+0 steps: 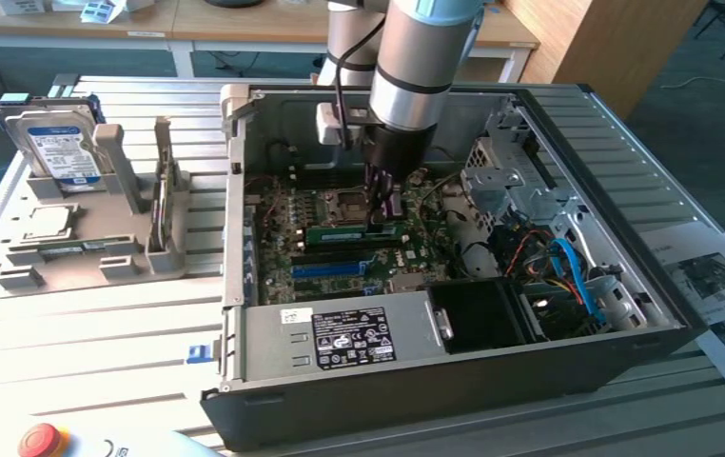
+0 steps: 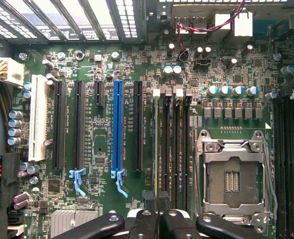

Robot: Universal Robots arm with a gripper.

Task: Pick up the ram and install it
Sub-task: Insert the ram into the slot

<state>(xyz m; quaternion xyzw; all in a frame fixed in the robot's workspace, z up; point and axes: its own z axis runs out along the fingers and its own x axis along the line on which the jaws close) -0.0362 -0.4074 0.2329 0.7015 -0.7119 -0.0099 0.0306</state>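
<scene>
- The arm is down inside the open computer case (image 1: 464,386), and the tool (image 1: 383,211) is closed narrow, pinching the ram (image 1: 337,231) by its top edge.
- The ram sits directly beneath the tool, low over the motherboard (image 1: 324,271), between the CPU socket (image 1: 343,202) and the blue slot (image 1: 337,269).
- Its long axis runs toward the exterior view's left from the grip and lies parallel to the long slots, so stick and slots look lined up.
- In the wrist view the tool (image 2: 157,211) is centred over the bank of dark memory slots (image 2: 176,149), beside the CPU socket (image 2: 234,179) and well apart from the blue slot (image 2: 118,124).
- Whether the ram is fully seated or just resting on the slot cannot be told.
- Room is tight sideways: the socket is just beside it on 1 flank, other slots on the other.
- Straight up is open; the drive cage (image 1: 515,181) and power supply (image 1: 337,338) stand apart.
- The hard drive (image 1: 58,143) stays out on the surface (image 1: 84,324), in its holder.
</scene>
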